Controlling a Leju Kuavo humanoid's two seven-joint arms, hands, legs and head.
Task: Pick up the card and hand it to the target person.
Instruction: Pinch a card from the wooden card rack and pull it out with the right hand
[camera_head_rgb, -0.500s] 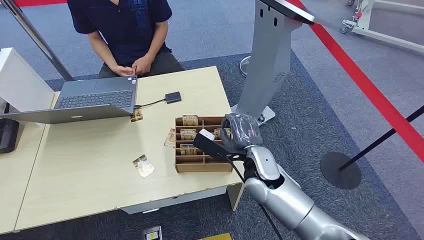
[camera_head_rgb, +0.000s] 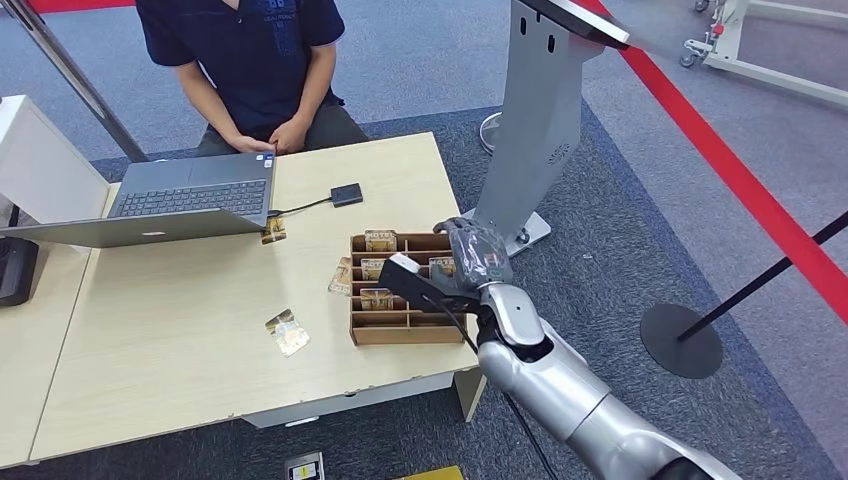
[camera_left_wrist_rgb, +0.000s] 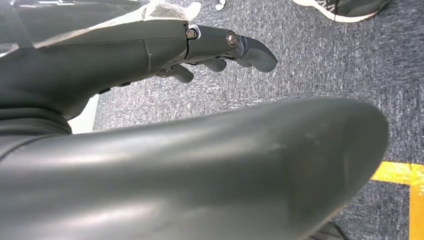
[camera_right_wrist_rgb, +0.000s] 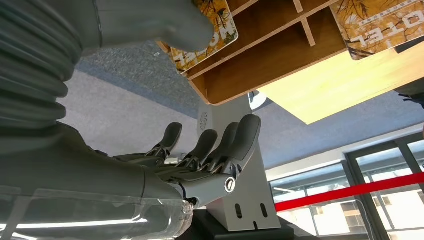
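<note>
At the far left of the table (camera_head_rgb: 180, 330) an open laptop (camera_head_rgb: 180, 200) faces the person (camera_head_rgb: 250, 60) seated behind it, whose hands rest together at the table edge; that is where I judge a card must go. A cable runs from the laptop to a small black card reader (camera_head_rgb: 347, 194), probably kept within the person's reach. Two loose cards lie flat on the table: one just in front of the laptop's corner (camera_head_rgb: 273, 232), another nearer my side (camera_head_rgb: 287, 332).

Further right stands the wooden card rack (camera_head_rgb: 400, 335), its compartments holding hotel cards (camera_head_rgb: 380, 240) upright so an edge can be pinched; one more leans against its left side. My right hand (camera_head_rgb: 470, 262) hovers over the rack's right end. In the right wrist view my fingers (camera_right_wrist_rgb: 220, 150) are spread apart and lightly curled, holding nothing, while the thumb lies close to a card (camera_right_wrist_rgb: 207, 35) poking from a compartment. I cannot tell whether it touches. I judge I am lining up to pinch that card, so no card has been lifted.

My left hand (camera_left_wrist_rgb: 215, 50) hangs beside my body over the carpet, fingers loosely apart and empty, kept out of the way.
</note>
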